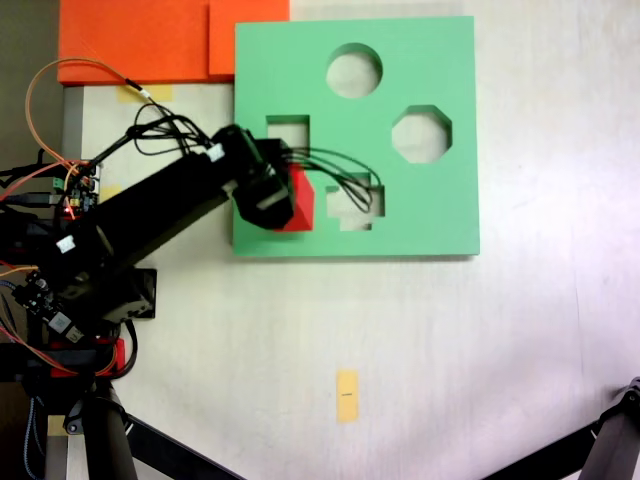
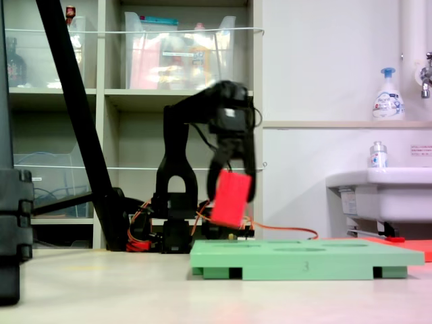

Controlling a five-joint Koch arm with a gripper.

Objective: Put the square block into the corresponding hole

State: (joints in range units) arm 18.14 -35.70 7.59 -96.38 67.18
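Observation:
The red square block hangs tilted in the air above the green foam board, over its near-left part in a fixed view. My gripper is shut on the block, one finger on each side, well clear of the board. The corresponding hole, a square cutout, lies just beyond the gripper toward the top of that view. Cables partly cover the cross-shaped cutout beside the block.
A round cutout and an octagonal cutout are in the board. Orange foam slabs lie at top left. A yellow tape mark is on the table. Tripod legs cross the bottom corners.

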